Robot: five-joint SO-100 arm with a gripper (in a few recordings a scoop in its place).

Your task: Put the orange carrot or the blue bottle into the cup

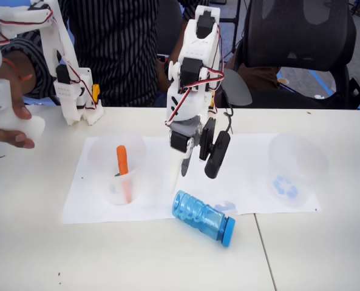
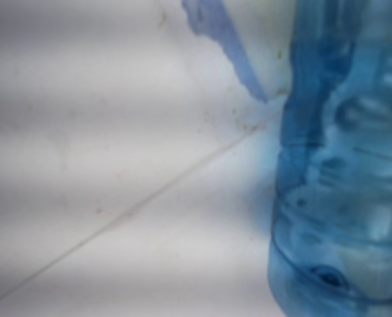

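My table (image 1: pixel 167 260) is plain white with a thin seam running front to back on the right side in the fixed view; a white paper sheet (image 1: pixel 161 188) lies flat across the middle of it; the blue bottle (image 1: pixel 203 216) is on its side at the sheet's front edge, cap pointing right; two frosted cups sit on the paper, one (image 1: pixel 116 168) left with the orange carrot (image 1: pixel 122 160) inside, the cup (image 1: pixel 296 170) with the blue symbol on the right.

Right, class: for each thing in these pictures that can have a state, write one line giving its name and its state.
Small orange toy carrot: standing tilted inside the left translucent plastic cup.
Transparent blue ribbed plastic bottle: lying on its side, blue cap on.
Right frosted cup with blue symbol: holds nothing.
End effector: open, hanging above the bottle, holding nothing.
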